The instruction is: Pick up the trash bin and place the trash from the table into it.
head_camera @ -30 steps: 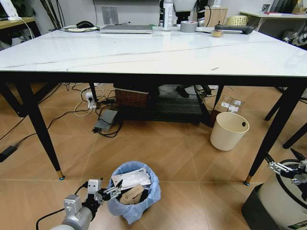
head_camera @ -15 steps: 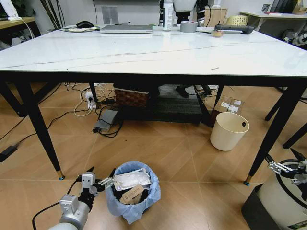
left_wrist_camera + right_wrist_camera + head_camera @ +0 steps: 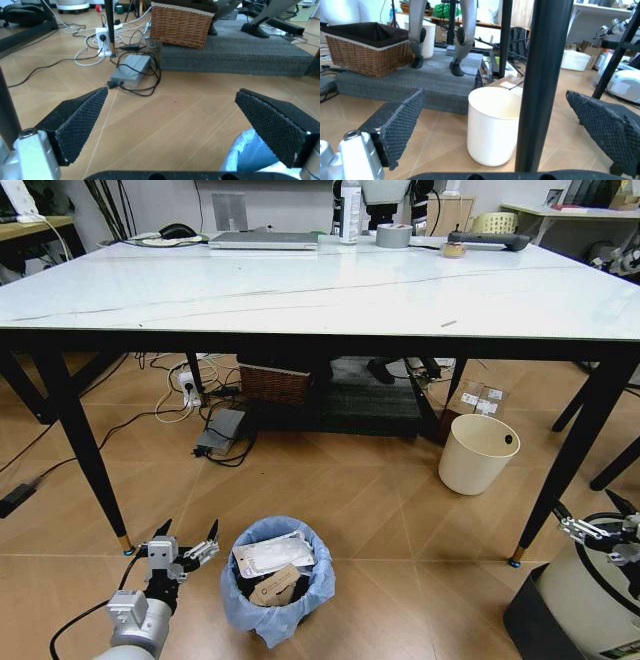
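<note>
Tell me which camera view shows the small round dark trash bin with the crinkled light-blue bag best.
The head view: the small round dark trash bin lined with a crinkled light-blue bag stands whole on the floor, trash inside, the open left gripper just beside it. The left wrist view catches a sliver of blue bag.
</note>
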